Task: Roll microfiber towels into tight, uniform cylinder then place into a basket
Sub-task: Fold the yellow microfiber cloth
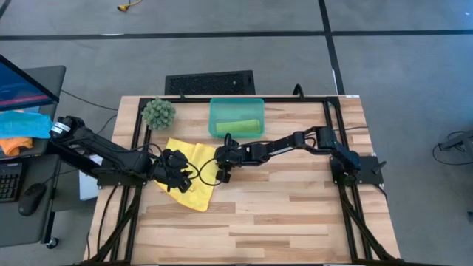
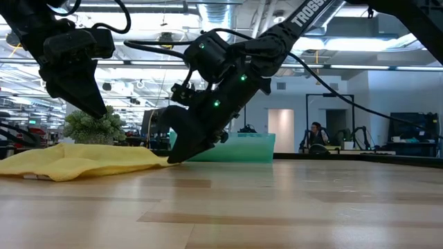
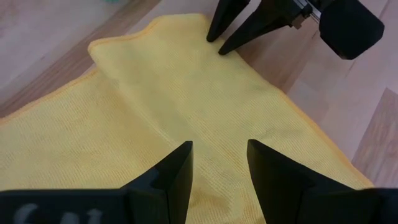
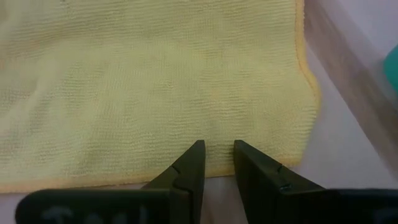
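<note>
- Yellow towel (image 1: 191,177) lies spread on the bench (image 1: 295,214), in front of the basket (image 1: 236,117).
- Green towel (image 1: 238,126) lies rolled in the basket.
- Left claw (image 3: 219,163): open, above the yellow towel.
- Right claw (image 4: 217,160): slightly open, tips at the towel's edge, gripping nothing.

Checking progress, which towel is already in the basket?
The green towel, rolled inside the basket. The yellow towel lies spread on the table between both grippers.
</note>
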You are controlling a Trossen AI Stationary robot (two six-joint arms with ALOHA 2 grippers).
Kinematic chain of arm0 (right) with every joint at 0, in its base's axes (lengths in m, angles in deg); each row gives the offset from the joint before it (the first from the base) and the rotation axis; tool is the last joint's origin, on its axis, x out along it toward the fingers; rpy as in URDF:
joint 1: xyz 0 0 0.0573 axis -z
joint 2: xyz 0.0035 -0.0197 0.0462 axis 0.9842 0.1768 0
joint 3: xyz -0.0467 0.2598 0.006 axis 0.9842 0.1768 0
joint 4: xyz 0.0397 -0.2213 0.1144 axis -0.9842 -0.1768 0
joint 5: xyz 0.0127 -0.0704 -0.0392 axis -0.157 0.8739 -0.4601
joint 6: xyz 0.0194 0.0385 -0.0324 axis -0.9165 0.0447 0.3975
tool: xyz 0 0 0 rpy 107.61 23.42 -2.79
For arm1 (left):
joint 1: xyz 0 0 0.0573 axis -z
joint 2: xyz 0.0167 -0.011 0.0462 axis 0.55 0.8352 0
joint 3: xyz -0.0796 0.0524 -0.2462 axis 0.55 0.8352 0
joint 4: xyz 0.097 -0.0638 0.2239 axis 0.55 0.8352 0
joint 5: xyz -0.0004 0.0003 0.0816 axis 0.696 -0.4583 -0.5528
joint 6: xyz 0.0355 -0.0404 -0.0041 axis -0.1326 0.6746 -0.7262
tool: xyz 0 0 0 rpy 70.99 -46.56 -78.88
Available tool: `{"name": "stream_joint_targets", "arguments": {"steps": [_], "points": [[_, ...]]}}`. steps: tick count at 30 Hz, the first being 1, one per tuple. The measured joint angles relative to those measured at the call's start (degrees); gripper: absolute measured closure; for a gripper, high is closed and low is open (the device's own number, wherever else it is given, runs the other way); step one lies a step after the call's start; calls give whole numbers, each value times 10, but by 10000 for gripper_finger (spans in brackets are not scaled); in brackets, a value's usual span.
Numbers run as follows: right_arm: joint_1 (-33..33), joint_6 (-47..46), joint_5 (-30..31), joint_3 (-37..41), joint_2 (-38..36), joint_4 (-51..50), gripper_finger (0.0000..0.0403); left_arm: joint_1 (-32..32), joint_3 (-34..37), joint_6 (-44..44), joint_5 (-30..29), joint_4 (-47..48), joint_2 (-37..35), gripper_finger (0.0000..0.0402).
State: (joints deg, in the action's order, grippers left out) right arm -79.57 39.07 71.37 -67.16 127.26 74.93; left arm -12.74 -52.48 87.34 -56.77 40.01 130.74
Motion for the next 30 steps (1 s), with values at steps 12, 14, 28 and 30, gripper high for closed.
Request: {"name": "stream_joint_targets", "arguments": {"steps": [12,14,28,30], "points": [[-33,-20,1,-2,-7,-85,294,0,0,0,0,0,0,258],[-47,-20,1,-2,-9,-101,294,0,0,1,0,0,0,258],[-164,-55,-4,0,-33,-185,294,0,0,2,-12,-2,0,258],[-178,-55,-16,2,-37,-193,294,0,0,2,-29,-2,0,258]]}}
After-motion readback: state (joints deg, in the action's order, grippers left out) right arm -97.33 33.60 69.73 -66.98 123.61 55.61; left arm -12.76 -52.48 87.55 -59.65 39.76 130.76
